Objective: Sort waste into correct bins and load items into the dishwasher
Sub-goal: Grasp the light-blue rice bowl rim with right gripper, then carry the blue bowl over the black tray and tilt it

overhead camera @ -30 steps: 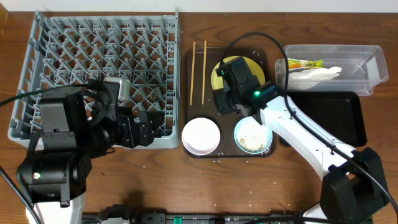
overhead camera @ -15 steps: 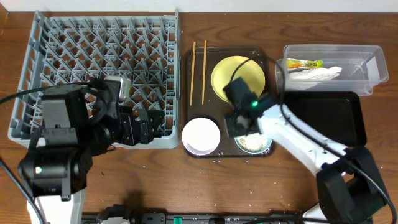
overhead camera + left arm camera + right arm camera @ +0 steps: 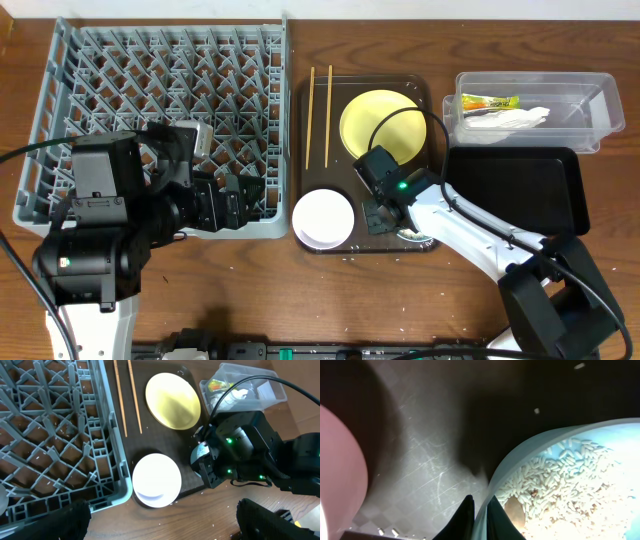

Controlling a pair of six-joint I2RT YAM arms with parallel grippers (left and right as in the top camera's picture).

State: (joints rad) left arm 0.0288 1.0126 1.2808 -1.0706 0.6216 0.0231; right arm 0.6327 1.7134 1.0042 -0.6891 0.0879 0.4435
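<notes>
You have the grey dish rack point(image 3: 165, 100) at far left, with the left arm point(image 3: 95, 225) over its near edge. The brown serving tray point(image 3: 340, 176) at centre carries two chopsticks point(image 3: 318, 117), a yellow plate point(image 3: 383, 120) on its far side and a white bowl point(image 3: 323, 218) on its near side. The right arm point(image 3: 455, 215) covers most of the light blue bowl point(image 3: 421, 237). At far right, the clear tub point(image 3: 598, 120) holds the wrapper point(image 3: 490, 102) and napkin point(image 3: 515, 118). The black tray point(image 3: 520, 190) lies just nearer.

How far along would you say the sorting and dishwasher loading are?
Done: napkin and wrapper lie in the clear tub. In hand: the right gripper pinches the light blue bowl's rim, rice inside. Remaining: empty that rice, then load it, the white bowl, yellow plate and chopsticks into the rack.
</notes>
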